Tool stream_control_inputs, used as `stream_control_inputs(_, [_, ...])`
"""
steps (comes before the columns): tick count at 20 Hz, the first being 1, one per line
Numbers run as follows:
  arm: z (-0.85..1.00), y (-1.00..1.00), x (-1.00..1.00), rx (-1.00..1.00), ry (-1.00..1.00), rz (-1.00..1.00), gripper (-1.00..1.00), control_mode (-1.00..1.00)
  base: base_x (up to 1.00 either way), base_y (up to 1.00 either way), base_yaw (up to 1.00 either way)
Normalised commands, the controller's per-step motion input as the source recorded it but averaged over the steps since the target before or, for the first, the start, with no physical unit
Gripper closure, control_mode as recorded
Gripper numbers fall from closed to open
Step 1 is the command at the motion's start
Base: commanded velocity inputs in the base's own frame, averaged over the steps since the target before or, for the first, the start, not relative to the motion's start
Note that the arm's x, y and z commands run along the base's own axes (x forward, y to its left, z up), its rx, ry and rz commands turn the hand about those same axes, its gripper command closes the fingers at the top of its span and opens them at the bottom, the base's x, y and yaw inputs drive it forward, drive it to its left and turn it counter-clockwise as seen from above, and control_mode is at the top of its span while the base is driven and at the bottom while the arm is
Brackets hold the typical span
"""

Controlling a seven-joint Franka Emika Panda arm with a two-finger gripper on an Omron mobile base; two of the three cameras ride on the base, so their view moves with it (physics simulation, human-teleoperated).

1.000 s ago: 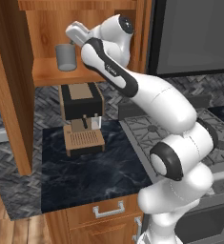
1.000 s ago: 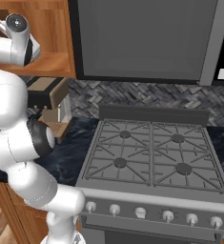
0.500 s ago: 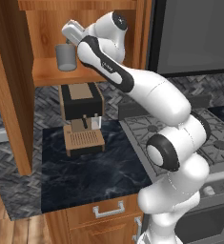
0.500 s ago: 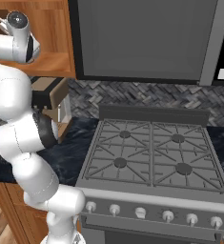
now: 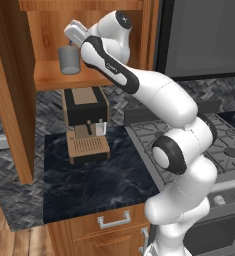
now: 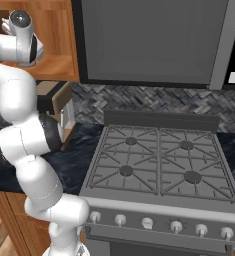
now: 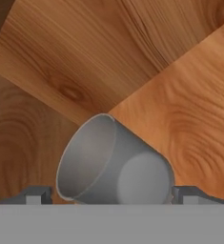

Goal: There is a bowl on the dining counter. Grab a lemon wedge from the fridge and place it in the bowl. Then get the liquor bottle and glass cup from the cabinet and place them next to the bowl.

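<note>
The glass cup (image 5: 69,59), a grey straight-sided tumbler, stands upright on the shelf of the open wooden cabinet (image 5: 91,75). My gripper (image 5: 73,42) reaches into the cabinet (image 6: 56,30) from the right, just above and beside the cup. In the hand view the cup (image 7: 108,162) fills the lower middle against the wood, and my gripper (image 7: 112,195) is open, with one fingertip (image 7: 35,194) on each side of it. I cannot tell whether they touch it. The bowl, lemon wedge, liquor bottle, fridge and dining counter are out of view.
A coffee machine (image 5: 84,117) stands on the dark marble worktop (image 5: 99,180) under the cabinet. The open cabinet door (image 5: 9,100) hangs at the left. A gas stove (image 6: 159,160) lies to the right, with a dark microwave (image 6: 149,40) above it. Wooden drawers (image 5: 111,222) sit below.
The arm has stretched further up and the hand has edged left, closer to the cup. The gripper stays open and the cup has not moved.
</note>
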Motion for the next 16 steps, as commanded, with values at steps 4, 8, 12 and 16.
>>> stream_control_inputs(4, [-0.11,0.0,0.01,0.0,0.02,0.0,-1.0,-1.0,0.0,0.0,0.0])
stream_control_inputs(8, [-0.13,0.0,0.0,0.0,0.02,0.0,-1.0,-1.0,0.0,0.0,0.0])
stream_control_inputs(12, [-0.11,0.0,0.01,0.0,0.01,0.0,-1.0,-1.0,0.0,0.0,0.0])
stream_control_inputs(16, [-0.1,0.0,0.0,0.0,0.01,0.0,-1.0,-1.0,0.0,0.0,0.0])
